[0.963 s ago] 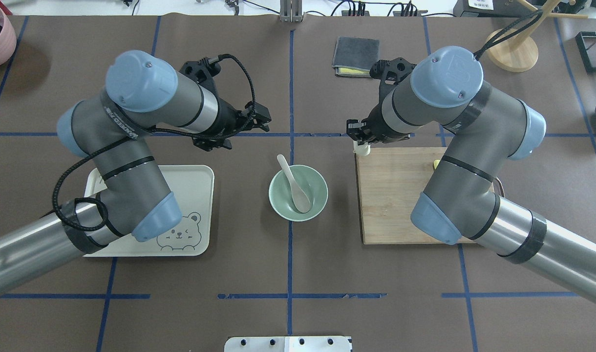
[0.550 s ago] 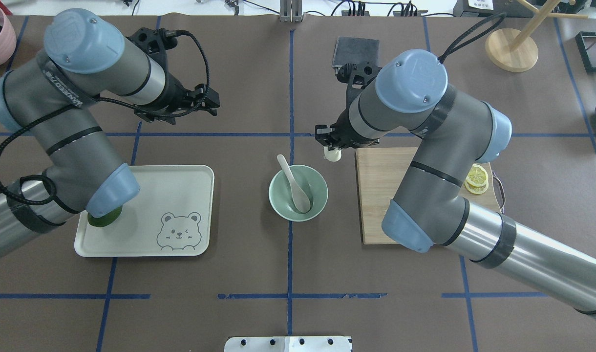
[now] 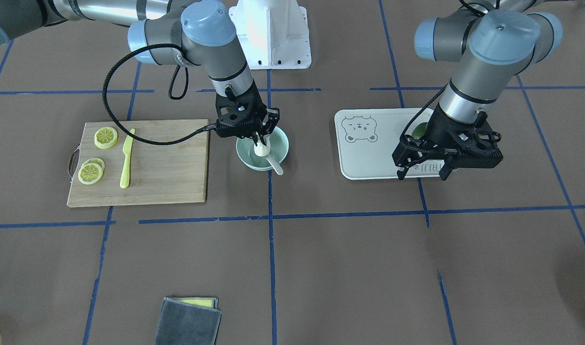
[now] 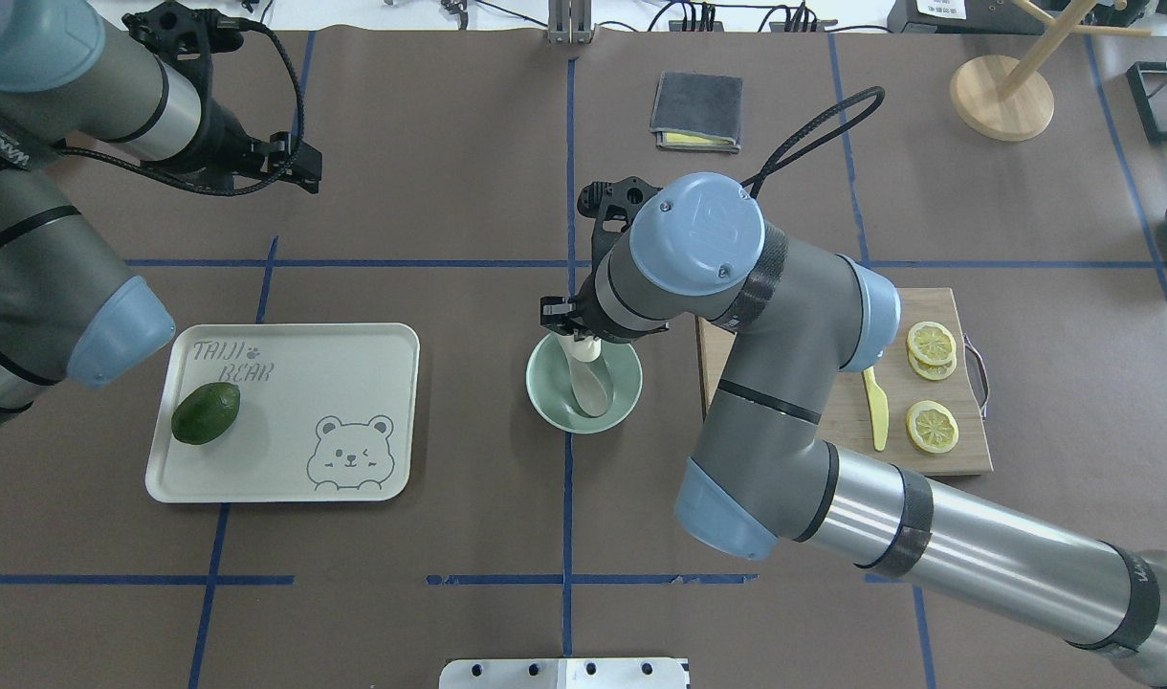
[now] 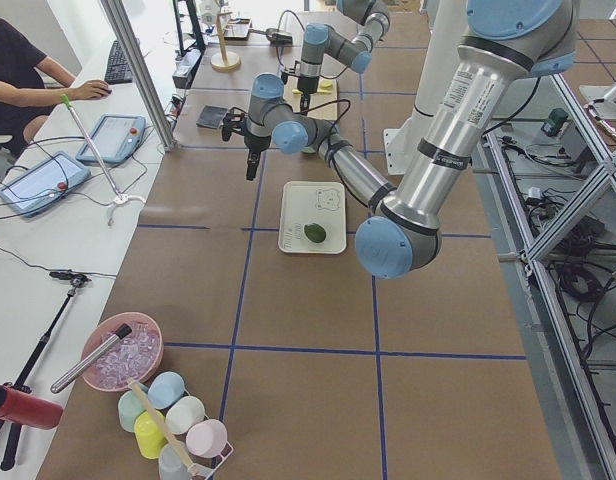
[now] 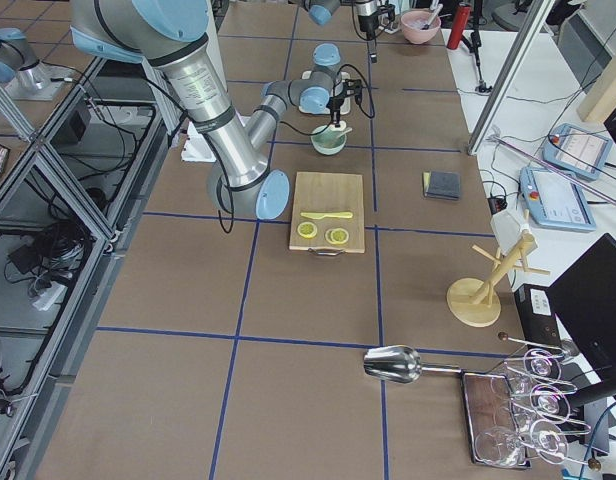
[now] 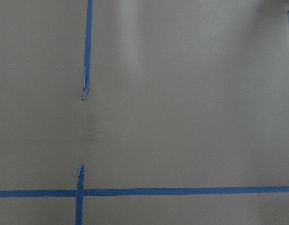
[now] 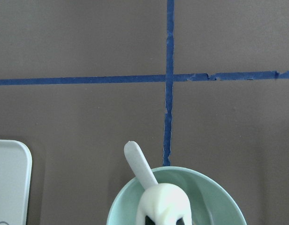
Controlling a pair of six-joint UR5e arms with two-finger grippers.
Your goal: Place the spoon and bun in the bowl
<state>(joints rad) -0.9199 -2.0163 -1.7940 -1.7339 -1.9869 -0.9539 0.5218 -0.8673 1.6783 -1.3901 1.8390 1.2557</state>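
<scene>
The mint-green bowl (image 4: pixel 545 407) stands at the table's middle and also shows in the front view (image 3: pixel 247 163). The whitish spoon (image 4: pixel 591 390) lies in it, its handle sticking out over the rim (image 3: pixel 276 167) (image 8: pixel 140 164). My right gripper (image 4: pixel 579 337) (image 3: pixel 262 140) is shut on the white bun (image 4: pixel 584 350) (image 3: pixel 260 149) (image 8: pixel 163 204) and holds it just above the inside of the bowl (image 8: pixel 219 192). My left gripper (image 4: pixel 308 174) (image 3: pixel 423 173) is open and empty, beyond the far side of the tray, away from the bowl.
The bear-printed tray (image 4: pixel 354 383) holds a green avocado (image 4: pixel 206 413) on the robot's left. The wooden cutting board (image 4: pixel 957 450) on its right carries lemon slices (image 4: pixel 931 343) and a yellow knife (image 4: pixel 875 407). A grey cloth (image 4: pixel 696 110) and a wooden stand (image 4: pixel 1002 96) lie at the far side.
My right arm has carried the bun leftward from the board's corner to over the bowl. My left arm has swung back to the far left, uncovering the tray and avocado.
</scene>
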